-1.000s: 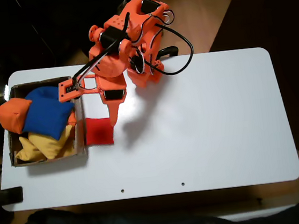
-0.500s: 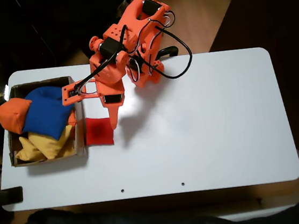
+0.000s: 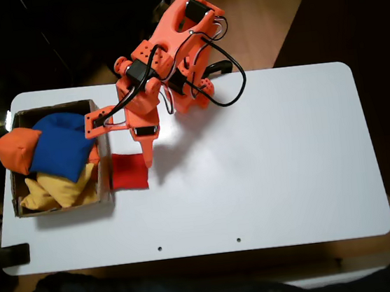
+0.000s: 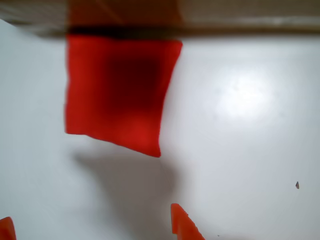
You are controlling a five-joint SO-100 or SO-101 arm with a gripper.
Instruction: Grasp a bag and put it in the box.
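White worktop (image 3: 268, 166) with rounded corners, dark surroundings and a strip of wooden floor behind it, arm base clamped at the far edge. Red bag (image 3: 129, 171) lies flat on the worktop near the left end, touching or just beside the outer right wall of the box (image 3: 104, 179); in the wrist view the bag (image 4: 119, 92) sits against the box wall (image 4: 240, 22) running along the top of the frame. End effector (image 3: 125, 136) hovers over the bag's far side, one long finger pointing down toward the bag's right edge; the wrist view shows two orange fingertips (image 4: 182, 222) at the bottom edge, well apart, nothing between them, so jaws are apart and empty. Bag looks soft, pillow-like, likely light and floppy; it should dent under the fingers and sag once lifted, not fragile, fabric not slippery. Best hold looks like a pinch across the middle, or bunching the free right edge, since the left edge is tight to the cardboard. Box already holds a blue beanbag (image 3: 60, 146), an orange one (image 3: 18, 152) hanging over the left rim, and yellow ones (image 3: 59, 189), so it is heaped and little room is left. Box wall is the main obstacle: thin cardboard, a finger could catch or shove it, and the bag must clear the rim.
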